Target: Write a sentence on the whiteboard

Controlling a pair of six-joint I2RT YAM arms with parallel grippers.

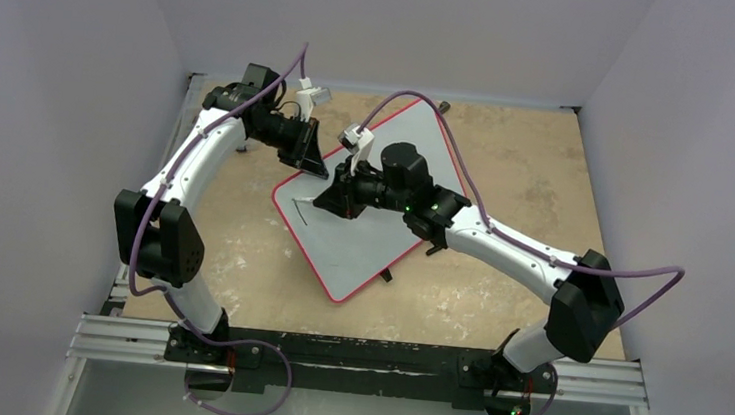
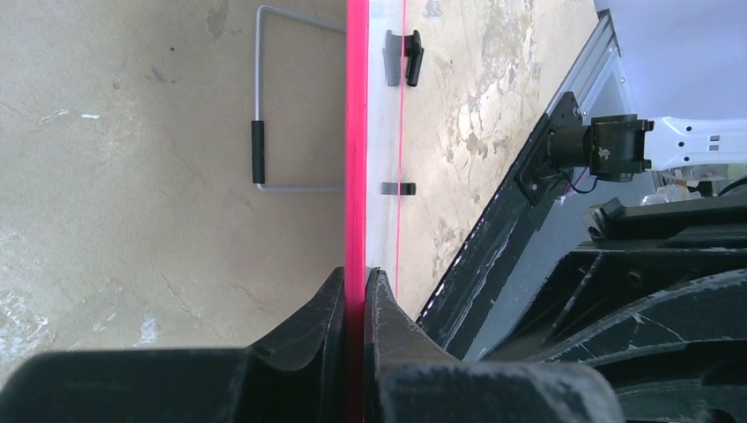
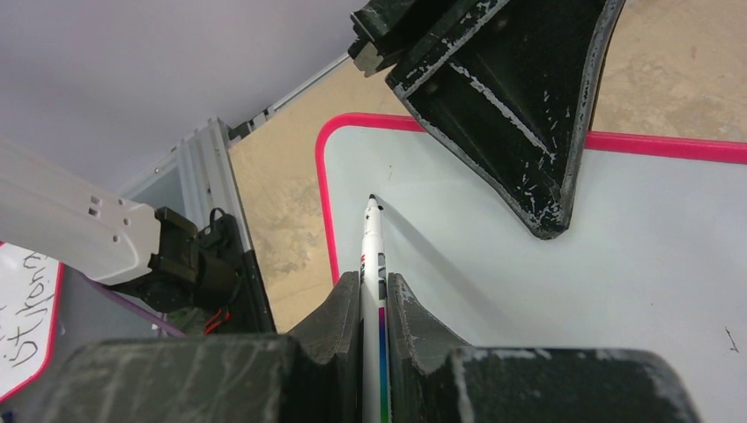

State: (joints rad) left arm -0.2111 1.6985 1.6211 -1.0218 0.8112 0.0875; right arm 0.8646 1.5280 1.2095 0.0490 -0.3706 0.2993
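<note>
The left end effector (image 2: 355,284) is clamping the red rim of the whiteboard (image 1: 365,252), holding it raised and tilted above the surface (image 1: 518,160), while the right end effector (image 3: 373,291) is gripping a marker (image 3: 373,242), its tip pointing at the whiteboard's corner.

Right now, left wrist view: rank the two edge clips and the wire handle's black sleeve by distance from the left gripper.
1. Near clip, just right of the whiteboard rim the left gripper clamps.
2. Black sleeve, left of the rim.
3. Far clip, right of the rim, farthest up.
</note>
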